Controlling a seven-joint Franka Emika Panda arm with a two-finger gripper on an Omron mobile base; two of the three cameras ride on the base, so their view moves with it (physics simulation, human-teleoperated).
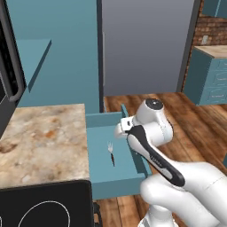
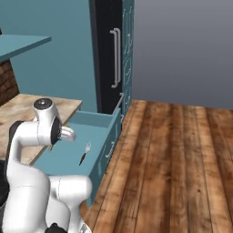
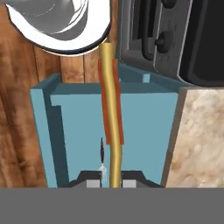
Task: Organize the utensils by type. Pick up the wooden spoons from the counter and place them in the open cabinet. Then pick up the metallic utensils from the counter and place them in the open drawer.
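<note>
Gripper (image 3: 110,180) pinches gold utensil (image 3: 112,118) (above drawer (image 3: 144,127)).

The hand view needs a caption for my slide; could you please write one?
Gripper shut on a slim shiny gold utensil, held over the open teal drawer, where a small silver-headed, dark-handled utensil already lies.

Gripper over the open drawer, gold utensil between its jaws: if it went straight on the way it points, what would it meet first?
Probably the drawer floor, the gold utensil touching first, beside the fork; depth is unclear.
</note>
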